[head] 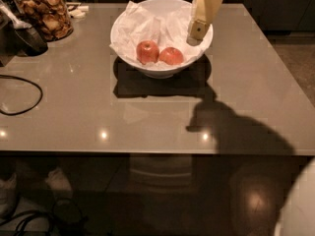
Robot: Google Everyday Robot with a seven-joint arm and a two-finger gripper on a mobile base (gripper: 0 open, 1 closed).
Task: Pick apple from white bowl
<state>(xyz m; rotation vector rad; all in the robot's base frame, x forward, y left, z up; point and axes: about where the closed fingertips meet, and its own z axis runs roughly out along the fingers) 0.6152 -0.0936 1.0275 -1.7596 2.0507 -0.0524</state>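
Observation:
The white bowl (147, 69) stands on the table at the back centre, lined with crumpled white paper. Two apples lie in its front part. The apple (171, 56) of the task is the flatter orange-red one on the right; a rounder red apple (147, 51) lies to its left, touching or nearly touching it. My gripper (196, 33) hangs from the top edge over the bowl's right rim, above and to the right of the apple, not touching it.
A glass jar of brown snacks (43, 11) stands at the back left, with a dark utensil (27, 33) beside it. A black cable (22, 95) loops along the left edge. The table's front edge (147, 154) runs across the middle of the view.

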